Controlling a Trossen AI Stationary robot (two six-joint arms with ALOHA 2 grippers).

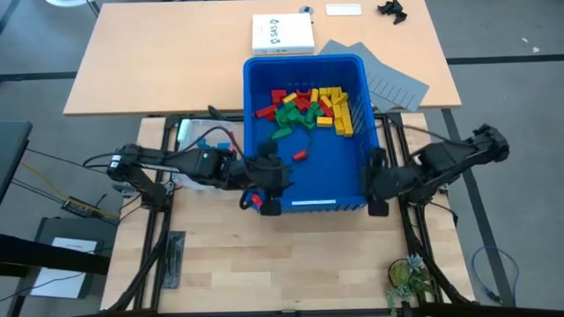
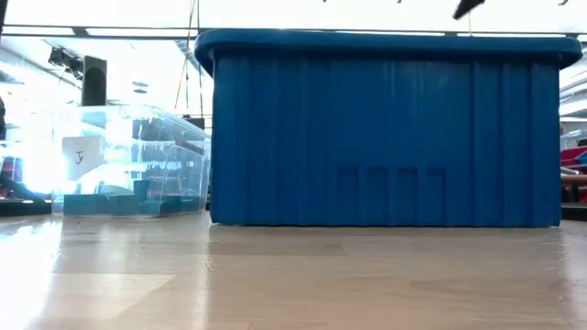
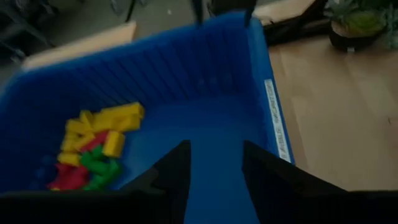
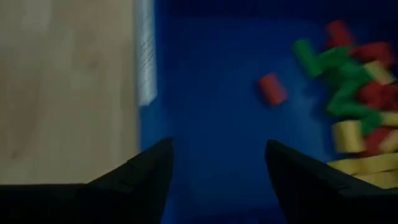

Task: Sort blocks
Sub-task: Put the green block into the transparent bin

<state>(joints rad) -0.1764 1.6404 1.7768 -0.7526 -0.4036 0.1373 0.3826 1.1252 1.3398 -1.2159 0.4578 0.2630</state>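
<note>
A large blue bin [image 1: 304, 176] sits on the wooden table [image 1: 291, 264], its far half holding a heap of blocks [image 1: 308, 107] in red, green and yellow, with one small red block [image 1: 299, 156] lying apart on the bin's bare floor nearer the front. Beside the bin's left wall stands a small clear tub [image 2: 128, 165], with dark teal pieces on its floor seen from table height. The left gripper [image 1: 269, 198] hangs at the bin's near left corner, its fingers [image 3: 174, 180] parted and grasping nothing, with a red item that cannot be identified showing just beside it from above. The right gripper [image 1: 377, 189] sits at the bin's near right corner, its fingers [image 4: 146, 174] spread wide and empty. Behind the bin, on a second table [image 1: 159, 70], lie a white box [image 1: 283, 35] and grey sheets [image 1: 379, 75]. A small potted plant [image 1: 407, 277] stands near the front right corner.
</note>
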